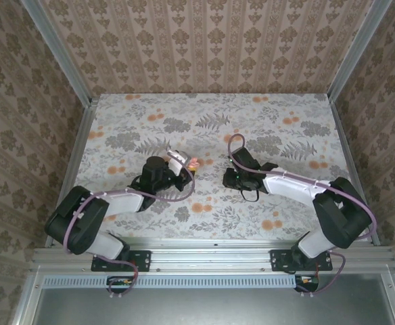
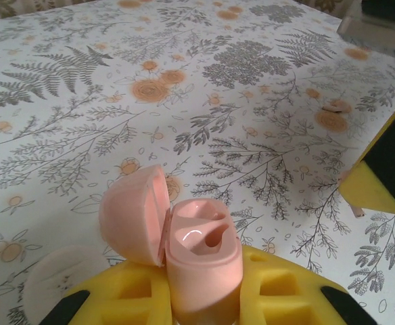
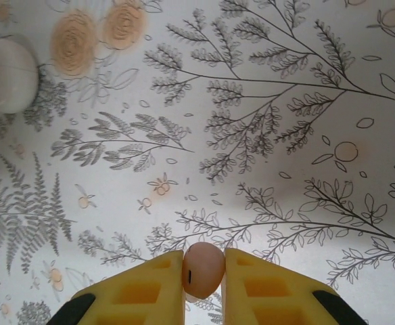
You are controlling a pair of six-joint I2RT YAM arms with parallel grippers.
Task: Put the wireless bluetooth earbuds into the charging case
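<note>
The pink charging case (image 2: 201, 254) stands upright between the yellow fingers of my left gripper (image 2: 201, 284), which is shut on it. Its lid (image 2: 133, 213) hangs open to the left and both sockets look empty. In the top view the case (image 1: 193, 162) sits at the tip of my left gripper (image 1: 186, 166), left of centre. My right gripper (image 3: 204, 264) is shut on one small pale pinkish earbud (image 3: 204, 269) with a short dark slit, held just above the flowered cloth. From above, my right gripper (image 1: 228, 179) is a short way right of the case.
The flowered tablecloth (image 1: 211, 122) covers the table, with metal rails and patterned walls around it. A whitish rounded object (image 3: 5, 74) lies at the upper left of the right wrist view. A small pinkish bit (image 2: 336, 105) lies on the cloth; earbud or print, I cannot tell.
</note>
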